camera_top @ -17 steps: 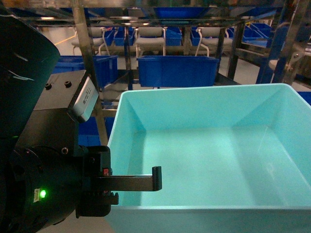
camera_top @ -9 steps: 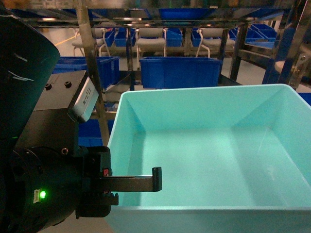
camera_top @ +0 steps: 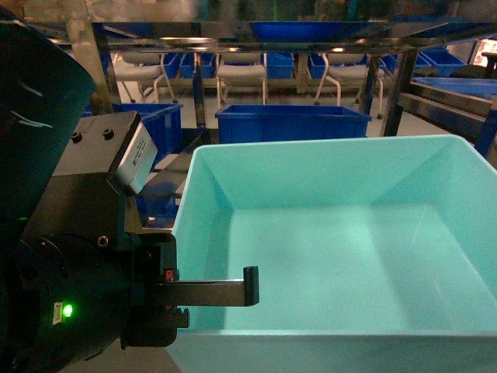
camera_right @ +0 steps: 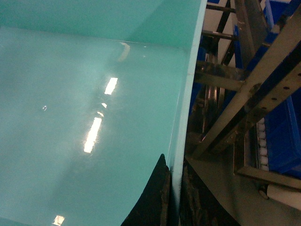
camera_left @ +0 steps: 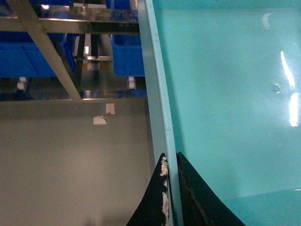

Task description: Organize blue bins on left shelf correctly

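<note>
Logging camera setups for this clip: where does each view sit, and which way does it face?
Head: on the robot, looking forward and down into the turquoise bin; left arm and left pincer show, steel shelf beyond.
Left wrist: looks along the bin's left wall, clamped by the left pincer.
Right wrist: looks along the right wall, clamped by the right pincer; shelf rails beside.
All share the bin.
</note>
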